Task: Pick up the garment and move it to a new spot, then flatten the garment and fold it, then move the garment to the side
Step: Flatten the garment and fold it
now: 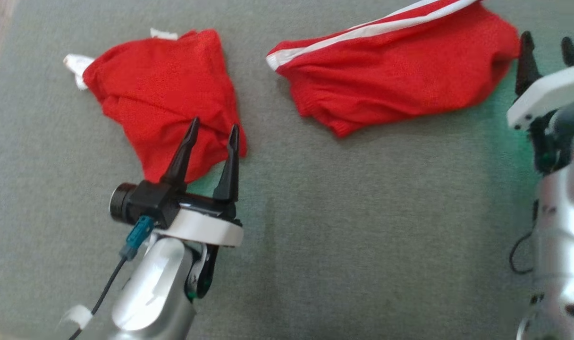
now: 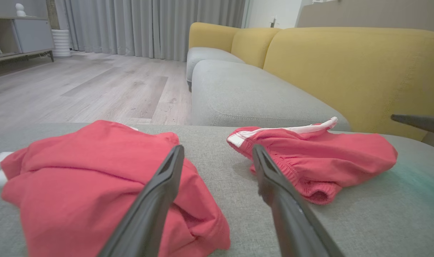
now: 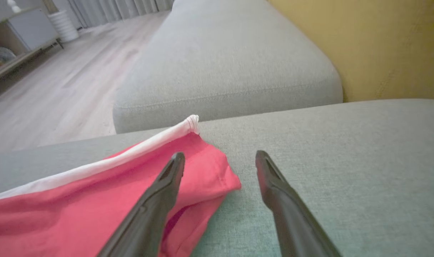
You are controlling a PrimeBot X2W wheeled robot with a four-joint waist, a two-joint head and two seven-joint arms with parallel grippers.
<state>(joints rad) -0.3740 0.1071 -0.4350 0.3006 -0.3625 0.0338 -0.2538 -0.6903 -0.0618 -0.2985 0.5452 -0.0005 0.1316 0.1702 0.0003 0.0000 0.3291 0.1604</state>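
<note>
Two red garments lie on the grey cushion (image 1: 362,212). A crumpled red garment (image 1: 159,85) with white bits at its left end lies at the upper left. My left gripper (image 1: 214,125) hovers open over its near edge, nothing between the fingers; in the left wrist view this garment (image 2: 77,171) lies under the left finger of that gripper (image 2: 217,148). A red garment with a white stripe (image 1: 400,71) lies at the upper right. My right gripper (image 1: 546,38) stands open just beyond its right end, and in the right wrist view the striped garment (image 3: 95,200) lies under the left finger of that gripper (image 3: 220,154).
A yellow sofa back (image 2: 345,64) rises along the right side. A second grey seat cushion (image 2: 245,96) adjoins the far edge of this one. Wooden floor (image 2: 77,89), grey curtains and a low cabinet (image 2: 20,32) lie beyond. The near half of the cushion is bare fabric.
</note>
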